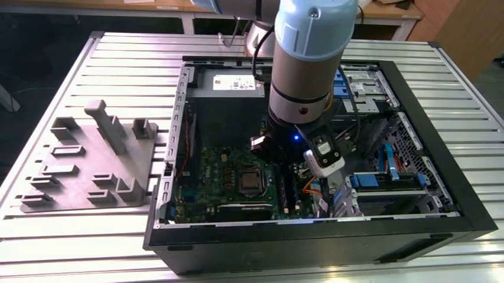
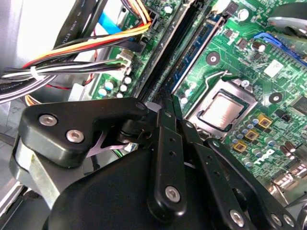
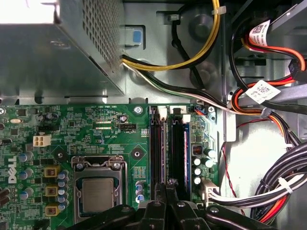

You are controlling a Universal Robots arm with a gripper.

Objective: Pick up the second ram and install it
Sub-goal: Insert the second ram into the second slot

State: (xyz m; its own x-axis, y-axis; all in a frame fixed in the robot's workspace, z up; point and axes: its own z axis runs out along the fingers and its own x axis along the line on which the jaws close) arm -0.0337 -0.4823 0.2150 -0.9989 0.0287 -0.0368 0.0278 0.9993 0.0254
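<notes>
The arm (image 1: 307,71) reaches down into the open computer case (image 1: 315,239), which lies on the slatted metal surface (image 1: 118,59). In the exterior view the grey holder tray (image 1: 79,177) sits at 9 o'clock from the case, on the exterior view's left, well apart from the arm.

In the first wrist view the pincer (image 3: 168,186) is clenched. Its 2 fingertips (image 3: 160,196) are drawn together with no gap showing, right over one end of the black memory slots (image 3: 154,143) on the green motherboard (image 3: 72,124). The second ram (image 3: 164,148) stands edge-up along those slots, a thin blue line running straight to the fingertips. I cannot tell whether they pinch it or only rest on it.

The CPU socket (image 3: 98,191) lies just beside the slots on one side, and the bundled cables (image 3: 283,187) lie on the other. The perforated grey power-supply box (image 3: 57,57) sits beyond the motherboard's edge.
</notes>
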